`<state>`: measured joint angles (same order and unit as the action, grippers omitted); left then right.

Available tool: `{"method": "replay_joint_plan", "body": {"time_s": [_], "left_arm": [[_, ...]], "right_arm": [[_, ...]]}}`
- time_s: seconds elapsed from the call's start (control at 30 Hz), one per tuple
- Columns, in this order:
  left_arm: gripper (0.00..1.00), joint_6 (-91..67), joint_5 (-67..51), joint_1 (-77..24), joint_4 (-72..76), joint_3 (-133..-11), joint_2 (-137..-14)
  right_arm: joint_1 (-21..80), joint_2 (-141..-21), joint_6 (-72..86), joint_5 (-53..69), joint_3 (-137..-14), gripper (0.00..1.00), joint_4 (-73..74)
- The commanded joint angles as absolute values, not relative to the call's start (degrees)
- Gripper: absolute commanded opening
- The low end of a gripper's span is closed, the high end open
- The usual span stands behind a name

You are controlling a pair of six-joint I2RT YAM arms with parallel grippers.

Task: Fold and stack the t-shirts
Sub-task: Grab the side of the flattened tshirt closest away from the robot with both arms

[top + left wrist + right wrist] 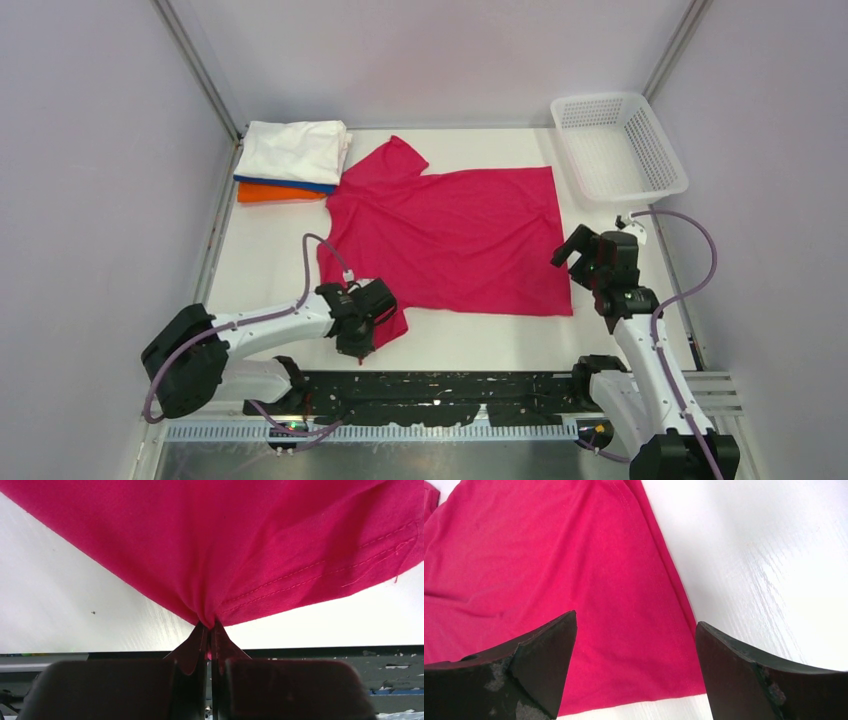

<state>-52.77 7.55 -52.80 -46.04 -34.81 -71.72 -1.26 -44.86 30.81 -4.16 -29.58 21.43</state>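
The magenta-red t-shirt (450, 235) lies spread flat mid-worktop (260, 260), and the first fold looks barely begun. The left tool (209, 625) is pinched tight on its near-left sleeve. The right tool (636, 622) hangs wide open over the near-right hem corner, gripping nothing. It likely must pinch that corner next. The folded white (295, 150), blue (290, 184) and orange (280, 193) t-shirts sit far left, just beside the far sleeve. A mesh basket (600, 99) stands far right.

We see the magenta shirt (450, 235) as soft matt cloth, finely knit, with a double-stitched hem. The folded white shirt (295, 150) at upper left looks like the same matt cotton. The white table (774, 555) shows a faint wood grain and a slight sheen. The basket (655, 150) is white plastic mesh. The right gripper (636, 618) has matt black fingers (539, 670), scuffed grey.
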Motion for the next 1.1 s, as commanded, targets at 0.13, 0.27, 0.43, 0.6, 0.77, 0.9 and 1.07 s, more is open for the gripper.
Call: {"method": "replay_joint_plan", "body": {"time_s": [0.13, 0.27, 0.43, 0.6, 0.77, 0.9, 1.07], "left_arm": [[0.00, -55.3, 5.6, -56.6, -50.7, -31.2, -69.7], [0.00, -55.6, 4.0, -57.9, -50.0, -30.1, -66.9], [0.00, -54.8, 3.3, -57.9, -49.6, -30.1, -64.7], [0.00, -54.5, 1.0, -58.0, -47.4, -28.6, -63.8], [0.00, -54.6, 0.6, -58.0, -46.9, -28.3, -63.2], [0.00, -54.7, 0.3, -58.0, -46.7, -27.9, -62.7], [0.00, -55.2, 0.3, -58.0, -48.4, -28.2, -61.4]], "right_arm": [[-1.4, -35.6, 35.5, -6.0, -26.7, 0.99, 40.1], [-1.4, -33.6, 39.7, -5.9, -24.4, 0.97, 40.6], [-1.4, -36.0, 41.3, -6.1, -20.0, 0.81, 36.8], [-1.4, -39.5, 41.2, -6.1, -17.4, 0.65, 31.8], [-1.4, -41.6, 41.6, -5.8, -16.8, 0.55, 30.4], [-1.4, -42.3, 41.9, -5.2, -16.6, 0.41, 30.0], [-1.4, -40.4, 42.8, -5.2, -17.7, 0.12, 33.1]]}}
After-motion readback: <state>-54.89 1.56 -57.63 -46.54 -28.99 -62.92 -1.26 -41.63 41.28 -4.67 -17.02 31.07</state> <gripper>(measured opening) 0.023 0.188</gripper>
